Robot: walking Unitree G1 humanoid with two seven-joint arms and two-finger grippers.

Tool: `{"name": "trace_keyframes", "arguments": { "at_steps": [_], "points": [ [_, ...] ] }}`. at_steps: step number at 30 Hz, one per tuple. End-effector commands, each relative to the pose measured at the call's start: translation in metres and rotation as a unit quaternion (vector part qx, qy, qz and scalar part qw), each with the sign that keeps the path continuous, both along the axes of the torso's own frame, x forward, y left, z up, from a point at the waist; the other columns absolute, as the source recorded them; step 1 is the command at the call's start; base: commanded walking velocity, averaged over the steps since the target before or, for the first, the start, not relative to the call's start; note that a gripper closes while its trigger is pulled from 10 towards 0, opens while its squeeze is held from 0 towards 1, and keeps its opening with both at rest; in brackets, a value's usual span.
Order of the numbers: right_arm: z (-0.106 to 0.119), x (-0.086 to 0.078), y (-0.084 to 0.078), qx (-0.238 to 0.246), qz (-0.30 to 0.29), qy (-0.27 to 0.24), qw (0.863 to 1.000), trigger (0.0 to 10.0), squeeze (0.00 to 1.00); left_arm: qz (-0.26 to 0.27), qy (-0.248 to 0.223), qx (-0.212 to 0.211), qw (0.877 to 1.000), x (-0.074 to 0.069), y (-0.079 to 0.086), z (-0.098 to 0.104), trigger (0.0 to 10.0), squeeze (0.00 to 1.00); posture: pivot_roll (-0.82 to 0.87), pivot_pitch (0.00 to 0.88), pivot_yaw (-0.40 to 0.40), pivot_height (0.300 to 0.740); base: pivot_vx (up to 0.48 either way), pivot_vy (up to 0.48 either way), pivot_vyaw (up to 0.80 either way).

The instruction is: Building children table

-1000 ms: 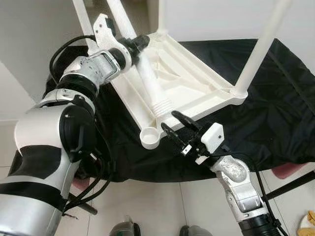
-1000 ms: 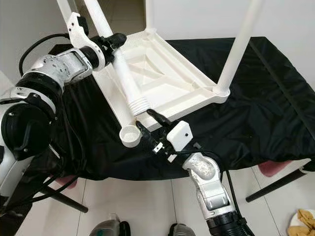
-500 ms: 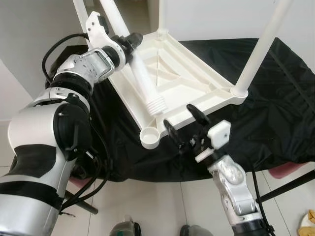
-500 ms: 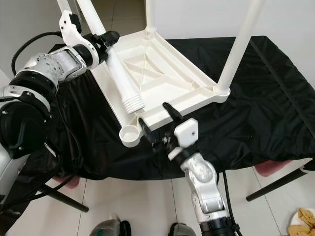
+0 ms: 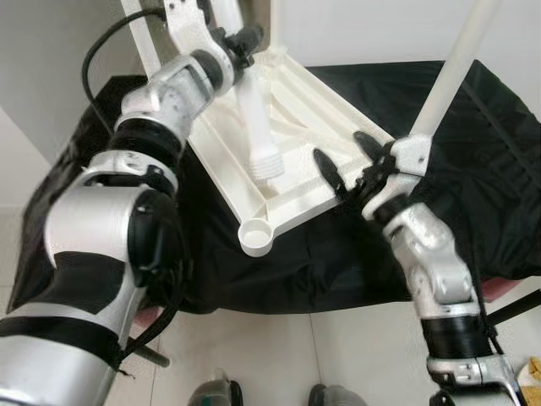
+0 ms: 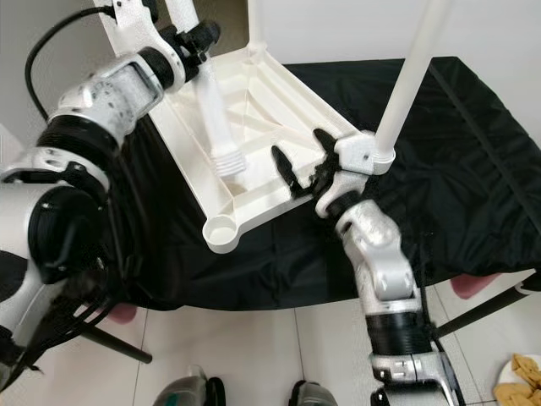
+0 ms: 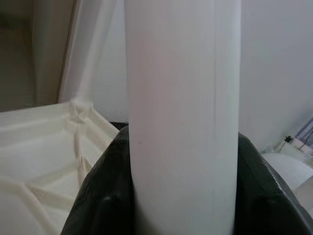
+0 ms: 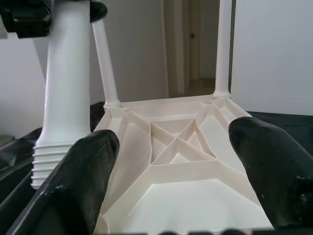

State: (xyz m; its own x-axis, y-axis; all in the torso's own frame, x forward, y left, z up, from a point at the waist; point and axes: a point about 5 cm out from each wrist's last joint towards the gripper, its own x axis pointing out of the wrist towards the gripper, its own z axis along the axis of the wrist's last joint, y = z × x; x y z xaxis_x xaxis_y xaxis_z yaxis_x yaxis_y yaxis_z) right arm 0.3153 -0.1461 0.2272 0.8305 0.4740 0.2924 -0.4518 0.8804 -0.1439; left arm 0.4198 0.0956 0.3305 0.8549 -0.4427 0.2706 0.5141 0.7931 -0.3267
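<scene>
A white children's table top (image 5: 317,139) lies upside down on a black cloth. Three white legs stand in its corners, one at the right (image 5: 452,72). The near corner socket (image 5: 256,237) is empty. My left gripper (image 5: 239,42) is shut on the loose fourth leg (image 5: 254,110) and holds it nearly upright; its threaded end (image 5: 265,162) hangs over the underside, apart from the socket. In the left wrist view the leg (image 7: 181,117) sits between the black fingers. My right gripper (image 5: 347,159) stands open at the table top's near edge, both fingertips past the rim, over the underside.
The black cloth (image 5: 507,169) covers a low surface that drops off to a tiled floor (image 5: 279,355) in front. A dark stand leg (image 6: 473,309) and a pink object (image 6: 473,286) lie at the right, with a plate of food (image 6: 520,381) on the floor.
My left gripper has swung the loose leg more upright, its threaded end moving up and away from the corner socket. My right gripper moved along the front edge toward the right leg, still open.
</scene>
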Motion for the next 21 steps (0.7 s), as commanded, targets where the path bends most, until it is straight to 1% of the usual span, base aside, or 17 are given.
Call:
{"name": "trace_keyframes", "arguments": {
  "at_steps": [1,2,3,4,5,7,8,10,12,13,14,15,16,18,19,20,21],
  "points": [
    [-0.001,0.005,0.003,-0.001,0.018,0.022,1.0,10.0,0.0,-0.061,-0.063,0.022,0.996,-0.007,-0.007,0.005,10.0,0.0,-0.01,0.053,0.054,0.74,0.0,0.0,0.0],
    [-0.001,0.005,0.003,-0.001,0.018,0.022,1.0,10.0,0.0,-0.061,-0.063,0.022,0.996,-0.007,-0.007,0.005,10.0,0.0,-0.01,0.053,0.054,0.74,0.0,0.0,0.0],
    [0.005,0.011,0.003,0.004,0.029,0.038,0.999,10.0,0.0,-0.054,-0.091,0.044,0.993,-0.011,-0.012,0.006,10.0,0.0,0.01,0.05,0.039,0.74,0.0,0.0,0.0],
    [0.005,0.011,0.003,0.004,0.029,0.038,0.999,10.0,0.0,-0.054,-0.091,0.044,0.993,-0.011,-0.012,0.006,10.0,0.0,0.01,0.05,0.039,0.74,0.0,0.0,0.0],
    [0.01,0.016,0.004,0.005,0.044,0.048,0.998,10.0,0.0,-0.055,-0.118,0.07,0.989,-0.016,-0.019,0.006,10.0,0.0,0.01,0.048,0.03,0.74,0.0,0.0,0.0],
    [0.01,0.016,0.004,0.005,0.044,0.048,0.998,10.0,0.0,-0.055,-0.118,0.07,0.989,-0.016,-0.019,0.006,10.0,0.0,0.01,0.048,0.03,0.74,0.0,0.0,0.0],
    [0.013,0.02,0.004,0.008,0.058,0.062,0.996,10.0,0.0,-0.057,-0.142,0.095,0.984,-0.021,-0.028,0.004,10.0,0.0,0.02,0.045,0.021,0.74,0.0,0.0,0.0],
    [0.013,0.02,0.004,0.008,0.058,0.062,0.996,10.0,0.0,-0.057,-0.142,0.095,0.984,-0.021,-0.028,0.004,10.0,0.0,0.02,0.045,0.021,0.74,0.0,0.0,0.0],
    [0.02,0.028,0.006,0.001,0.084,0.079,0.993,10.0,0.0,-0.063,-0.167,0.128,0.976,-0.03,-0.044,-0.004,10.0,0.0,0.03,0.041,0.001,0.74,0.0,0.0,0.0],
    [0.02,0.028,0.006,0.001,0.084,0.079,0.993,10.0,0.0,-0.063,-0.167,0.128,0.976,-0.03,-0.044,-0.004,10.0,0.0,0.03,0.041,0.001,0.74,0.0,0.0,0.0],
    [0.021,0.031,0.007,-0.008,0.092,0.084,0.992,10.0,0.0,-0.065,-0.172,0.138,0.973,-0.032,-0.05,-0.007,10.0,0.0,0.03,0.039,-0.001,0.74,0.0,0.0,0.0],
    [0.021,0.031,0.007,-0.008,0.092,0.084,0.992,10.0,0.0,-0.065,-0.172,0.138,0.973,-0.032,-0.05,-0.007,10.0,0.0,0.03,0.039,-0.001,0.74,0.0,0.0,0.0],
    [0.02,0.033,0.009,-0.019,0.097,0.086,0.991,10.0,0.0,-0.069,-0.177,0.144,0.971,-0.035,-0.056,-0.01,10.0,0.0,0.04,0.036,-0.006,0.74,0.0,0.0,0.0],
    [0.02,0.033,0.009,-0.019,0.097,0.086,0.991,10.0,0.0,-0.069,-0.177,0.144,0.971,-0.035,-0.056,-0.01,10.0,0.0,0.04,0.036,-0.006,0.74,0.0,0.0,0.0],
    [0.018,0.036,0.012,-0.027,0.103,0.091,0.99,10.0,0.0,-0.073,-0.186,0.152,0.968,-0.039,-0.061,-0.011,10.0,0.0,0.04,0.028,-0.009,0.74,0.0,0.0,0.0],
    [0.018,0.036,0.012,-0.027,0.103,0.091,0.99,10.0,0.0,-0.073,-0.186,0.152,0.968,-0.039,-0.061,-0.011,10.0,0.0,0.04,0.028,-0.009,0.74,0.0,0.0,0.0],
    [0.015,0.037,0.02,-0.036,0.117,0.094,0.988,10.0,0.0,-0.079,-0.2,0.168,0.962,-0.043,-0.07,-0.013,10.0,0.0,0.04,0.016,-0.007,0.74,0.0,0.0,0.0]
  ]
}}
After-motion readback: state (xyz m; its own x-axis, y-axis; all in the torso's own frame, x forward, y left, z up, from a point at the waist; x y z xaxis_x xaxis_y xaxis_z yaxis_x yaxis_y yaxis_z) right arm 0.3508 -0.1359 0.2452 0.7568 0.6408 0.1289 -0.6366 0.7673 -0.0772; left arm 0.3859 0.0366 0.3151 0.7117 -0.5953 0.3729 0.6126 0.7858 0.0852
